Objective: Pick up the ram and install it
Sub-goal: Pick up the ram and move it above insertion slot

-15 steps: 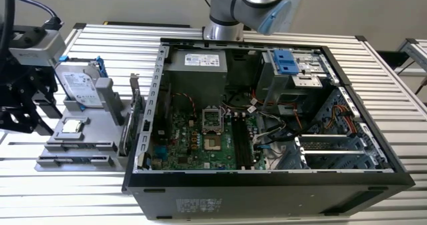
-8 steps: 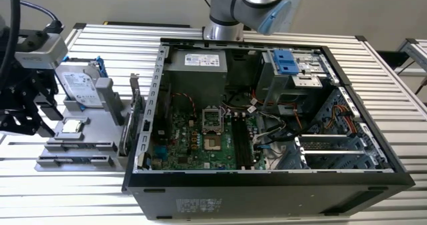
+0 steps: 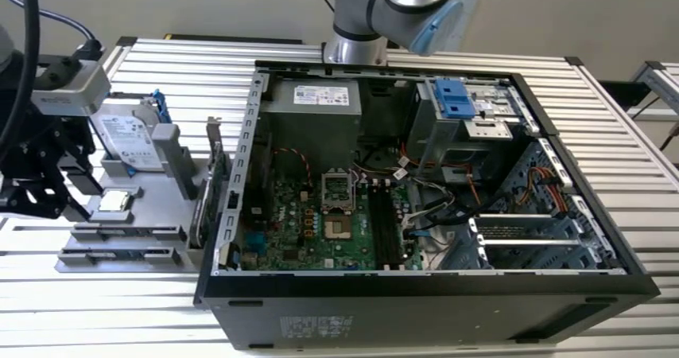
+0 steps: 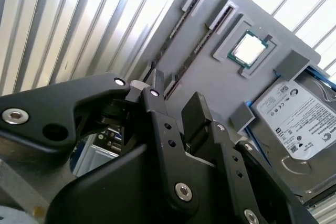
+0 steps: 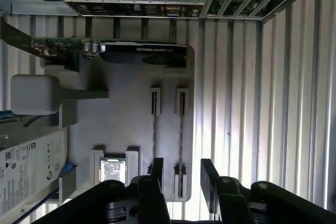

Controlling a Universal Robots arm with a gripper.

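Gripper (image 5: 182, 174) open, I hover over the ram (image 5: 181, 124).
Tray (image 3: 154, 195) sits at nine o'clock of the case (image 3: 424, 310), exterior view.

Your exterior view sits high and well back, looking steeply down into the open computer case (image 3: 424, 175), with the grey parts tray (image 3: 159, 203) off at the exterior view's left. Both wrist views ride in close, peering past the gripper (image 5: 181, 169) onto that same tray from opposite sides. All three cameras share its processor chip (image 4: 249, 48) and hard drive (image 4: 299, 129), and the first wrist view faces the case's rear panel beyond.
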